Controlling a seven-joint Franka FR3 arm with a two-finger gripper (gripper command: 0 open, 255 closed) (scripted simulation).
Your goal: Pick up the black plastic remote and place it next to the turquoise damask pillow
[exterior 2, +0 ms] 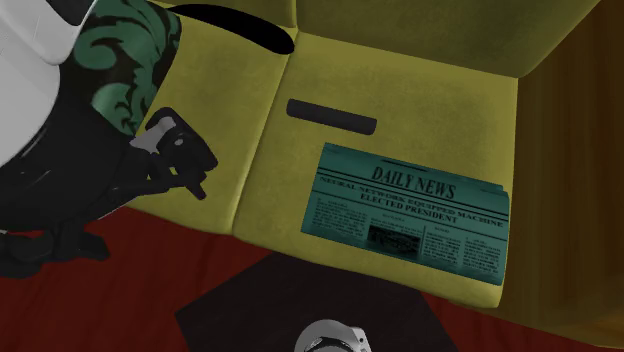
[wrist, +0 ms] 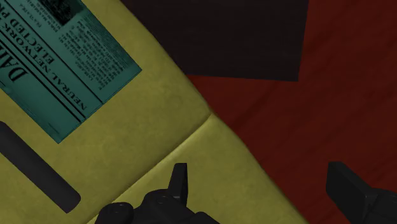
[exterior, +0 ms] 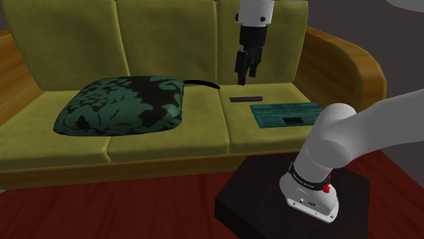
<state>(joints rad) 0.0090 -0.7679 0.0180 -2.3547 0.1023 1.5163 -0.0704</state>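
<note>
**Mia:** Where is the long, flat black remote (exterior: 246,99)?

**Tom:** It lies on the olive-yellow sofa (exterior: 170,41). It is on the seat cushion at the shoulder view's right, close to the backrest. Nothing holds it.

**Mia:** What is beside it?

**Tom:** A folded teal newspaper (exterior: 285,113) that says "Daily News". It lies on the same cushion, just beside the remote and nearer the front edge.

**Mia:** And the soft turquoise-and-black pillow (exterior: 122,105) with the leafy pattern?

**Tom:** It is on the sofa too, further to the shoulder view's left, well apart from the remote.

**Mia:** What about the black two-finger pincer (exterior: 246,76)?

**Tom:** It hangs in the air off to one side of the remote and does not touch it. Its fingers (wrist: 180,178) stand wide apart and grip nothing. Between them I see the sofa's edge and the dark red floor (wrist: 318,114).

**Mia:** Is the remote between them?

**Tom:** No. In the wrist view it is off to one side.

**Mia:** Where is the black box stand (exterior: 244,204)?

**Tom:** On the red floor, in front of the sofa.
</note>
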